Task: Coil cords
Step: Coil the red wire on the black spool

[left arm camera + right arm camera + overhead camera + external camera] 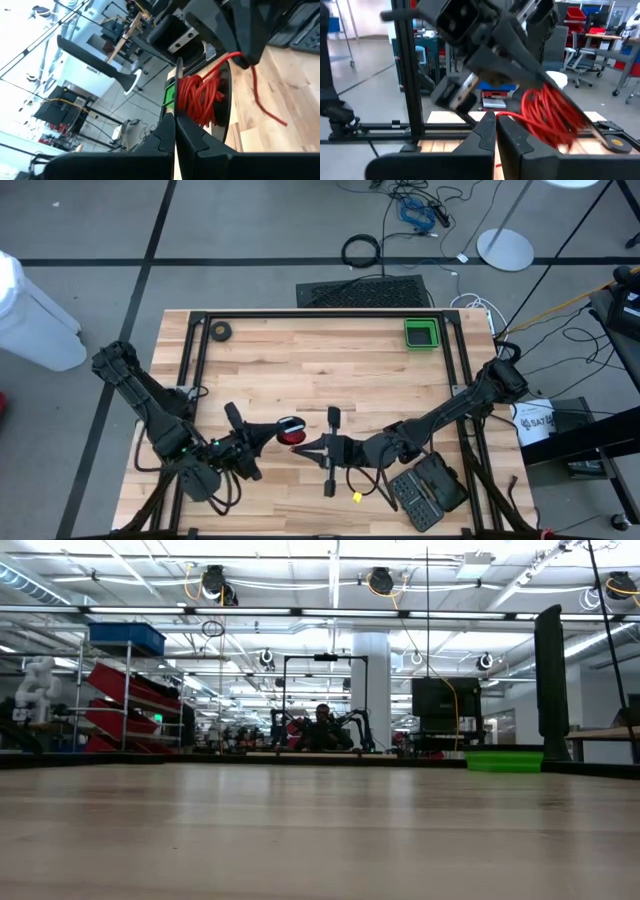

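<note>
Wooden slatted table (320, 370), black-framed. On it: green tray (421, 333) at the far right corner, dark tape roll (220, 331) far left. Dark case (428, 490) near right edge.

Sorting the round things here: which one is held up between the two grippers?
The red cord coil, between the left gripper and right gripper. The dark tape roll lies alone at the table's far edge.

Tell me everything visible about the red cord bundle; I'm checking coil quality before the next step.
The red cord bundle is thin red wire wound in a loose, tangled coil, with a dark rim beside it. It is held up above the table's near middle between the left gripper and right gripper; both have shut jaws at it. One strand trails loose over the wood.
</note>
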You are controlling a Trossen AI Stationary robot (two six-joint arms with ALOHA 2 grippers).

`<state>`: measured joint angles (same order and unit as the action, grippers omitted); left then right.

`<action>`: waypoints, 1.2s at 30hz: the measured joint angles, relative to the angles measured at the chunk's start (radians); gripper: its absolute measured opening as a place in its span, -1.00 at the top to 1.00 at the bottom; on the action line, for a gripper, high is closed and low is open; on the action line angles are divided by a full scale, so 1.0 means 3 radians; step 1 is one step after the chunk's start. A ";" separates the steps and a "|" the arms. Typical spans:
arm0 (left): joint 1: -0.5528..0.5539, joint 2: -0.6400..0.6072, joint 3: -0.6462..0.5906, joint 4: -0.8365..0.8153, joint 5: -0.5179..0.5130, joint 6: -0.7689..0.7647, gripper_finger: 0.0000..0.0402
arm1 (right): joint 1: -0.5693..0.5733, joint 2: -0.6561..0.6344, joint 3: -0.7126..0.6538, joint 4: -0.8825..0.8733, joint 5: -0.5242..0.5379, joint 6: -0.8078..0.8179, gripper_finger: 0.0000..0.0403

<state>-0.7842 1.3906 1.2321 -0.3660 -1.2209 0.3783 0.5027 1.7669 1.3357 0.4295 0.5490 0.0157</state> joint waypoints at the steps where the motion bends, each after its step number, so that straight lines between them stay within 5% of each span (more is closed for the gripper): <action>1: 0.0023 0.0023 0.0000 0.0047 -0.0001 0.0040 0.99 | -0.0002 0.0009 0.0000 0.0041 0.0004 -0.0006 1.00; 9: 0.0109 0.0126 0.0000 0.0582 -0.0017 0.0348 0.99 | 0.0005 0.0016 -0.0001 0.0083 0.0164 -0.0120 1.00; 36: 0.0153 0.0125 0.0000 0.0824 0.0242 0.0300 0.99 | 0.0020 0.0016 0.0000 0.0181 0.0454 -0.0364 1.00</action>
<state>-0.7383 1.4281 1.2320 -0.1188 -1.1484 0.4683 0.5087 1.7718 1.3357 0.4839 0.6853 -0.0935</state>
